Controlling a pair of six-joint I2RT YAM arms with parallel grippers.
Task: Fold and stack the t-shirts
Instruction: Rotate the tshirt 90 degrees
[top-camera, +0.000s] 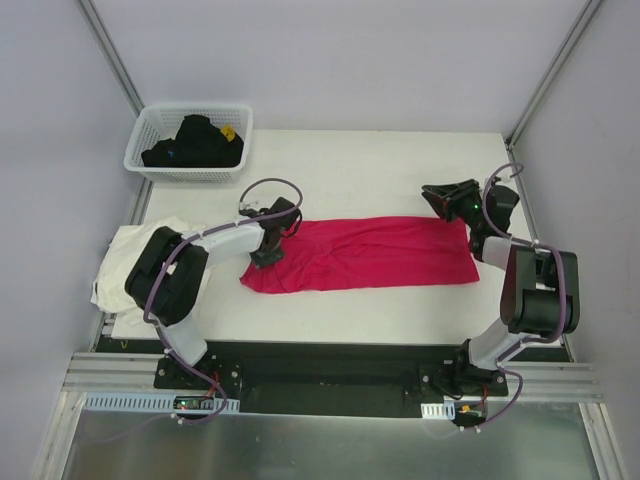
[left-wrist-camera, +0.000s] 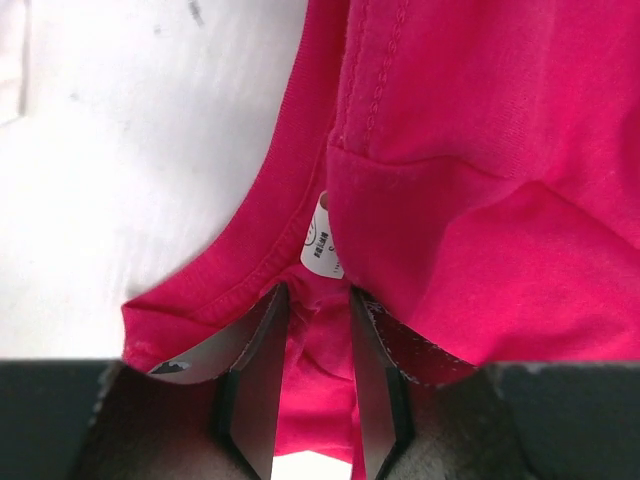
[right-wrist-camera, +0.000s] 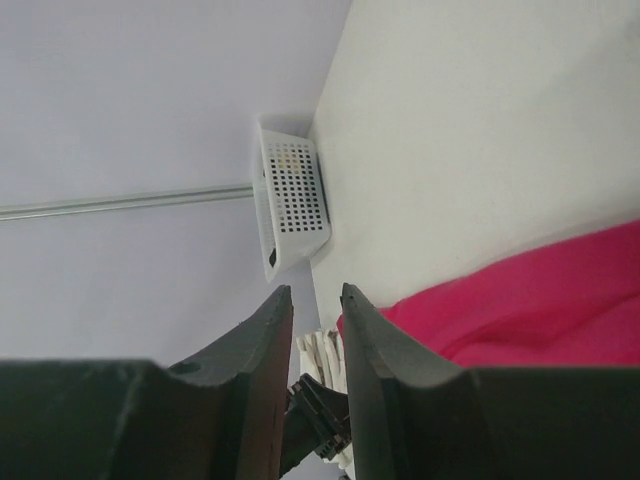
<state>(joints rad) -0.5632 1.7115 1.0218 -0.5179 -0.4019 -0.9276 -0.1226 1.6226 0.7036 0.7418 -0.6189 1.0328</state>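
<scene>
Looking down from above, we found the magenta-red t-shirt (top-camera: 365, 252) lying as a long band across the middle of the white table (top-camera: 380, 175), running from side to side, its near edge fairly straight and its left end rumpled. The left gripper (top-camera: 268, 252) was down on that left end. In its wrist view the left gripper (left-wrist-camera: 318, 292) had its jaws a narrow way apart, with a ridge of the magenta cloth showing in the gap. We could not tell whether the pads were pressing on it. A small white label (left-wrist-camera: 320, 240) stood out at a hemmed fold just ahead of the fingertips. The right gripper (top-camera: 447, 200) hung by the far right corner of the shirt, and from its own camera we saw the right gripper (right-wrist-camera: 315, 290) raised off the table, jaws slightly parted and nothing between them, with the magenta cloth below and to one side. The cream-white t-shirt (top-camera: 125, 262) lay folded at the table's left edge, partly hidden behind the left arm and apart from the magenta one. At the far left corner stood a white lattice basket (top-camera: 150, 165) holding dark clothes (top-camera: 195, 145).
</scene>
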